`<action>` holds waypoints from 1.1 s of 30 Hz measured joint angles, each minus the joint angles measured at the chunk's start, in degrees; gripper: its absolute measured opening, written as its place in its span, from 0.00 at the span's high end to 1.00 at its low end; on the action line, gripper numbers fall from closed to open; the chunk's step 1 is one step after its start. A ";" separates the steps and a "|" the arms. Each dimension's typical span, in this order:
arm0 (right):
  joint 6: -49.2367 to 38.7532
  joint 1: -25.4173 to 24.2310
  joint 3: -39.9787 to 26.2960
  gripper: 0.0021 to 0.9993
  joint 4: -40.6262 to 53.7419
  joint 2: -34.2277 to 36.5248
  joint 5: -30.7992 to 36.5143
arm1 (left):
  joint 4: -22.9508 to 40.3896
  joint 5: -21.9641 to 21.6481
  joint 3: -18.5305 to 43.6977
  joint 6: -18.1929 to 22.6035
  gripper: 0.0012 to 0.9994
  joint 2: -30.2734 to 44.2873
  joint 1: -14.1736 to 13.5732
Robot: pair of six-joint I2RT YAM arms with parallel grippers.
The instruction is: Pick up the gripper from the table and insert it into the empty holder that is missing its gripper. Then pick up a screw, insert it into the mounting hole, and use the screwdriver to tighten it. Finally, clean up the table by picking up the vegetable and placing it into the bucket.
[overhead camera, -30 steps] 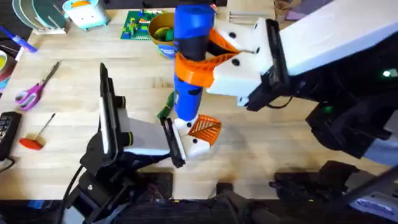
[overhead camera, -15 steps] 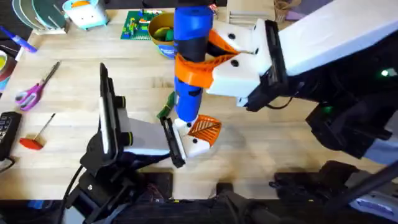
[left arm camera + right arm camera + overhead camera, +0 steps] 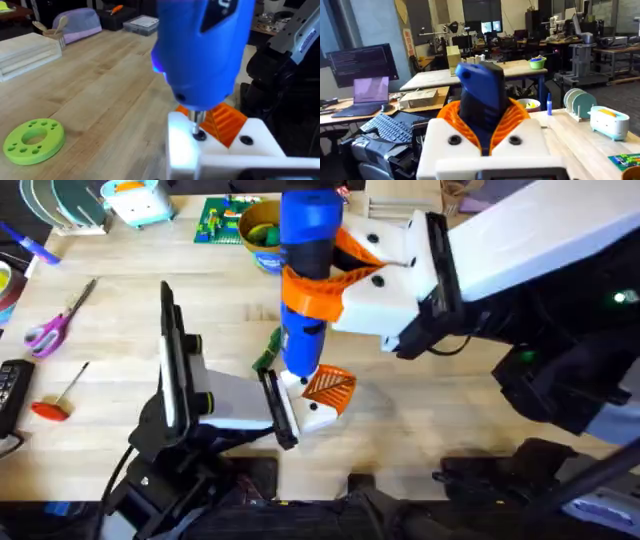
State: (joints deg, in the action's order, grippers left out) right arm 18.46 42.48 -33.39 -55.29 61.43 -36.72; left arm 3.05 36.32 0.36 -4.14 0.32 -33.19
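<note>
Nothing has moved in the last second. Your two arms, the tool and the parts sit just where they were. I think that means the screw is being turned right now, so this step is not done and you should not pull away yet.

Closest to you, your left gripper (image 3: 280,412) is down low by the table, right up against the holder (image 3: 316,416). You cannot tell from here if it is open or closed. The left arm reaches in from the side and lies low and flat. The gripper (image 3: 331,386), the little orange piece, already sits in the holder.

The screwdriver (image 3: 205,50) stands straight up over the holder. Its thin metal bit goes down into the mounting hole (image 3: 199,134) in the white face.

Your right gripper (image 3: 315,290) is up high, closed tight around the middle of the screwdriver. The right arm comes across from the right and holds the tool up and down.

Just behind the holder, the vegetable (image 3: 268,352) lies on the table, partly hidden by the screwdriver. It has not been cleaned up. Far at the back sits the bucket (image 3: 262,235), well apart from the vegetable.

Keep the tool straight, or the bit could slip out of the hole.
</note>
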 joint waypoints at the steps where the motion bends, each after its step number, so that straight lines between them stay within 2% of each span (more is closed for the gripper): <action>1: 0.02 0.00 0.00 0.93 0.01 -0.06 0.02 | 0.00 0.00 0.00 0.00 0.99 -0.01 0.00; 12: 0.43 0.00 0.00 0.93 1.48 -1.97 -0.01 | 0.00 0.00 0.00 0.00 0.99 -0.02 0.00; 33: 0.41 0.00 0.00 0.93 2.99 -1.05 1.40 | -0.02 0.00 0.00 0.00 0.99 0.00 0.00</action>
State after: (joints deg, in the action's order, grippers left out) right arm 18.87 42.48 -33.39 -52.29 60.38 -35.33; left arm 3.03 36.32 0.36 -4.14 0.31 -33.19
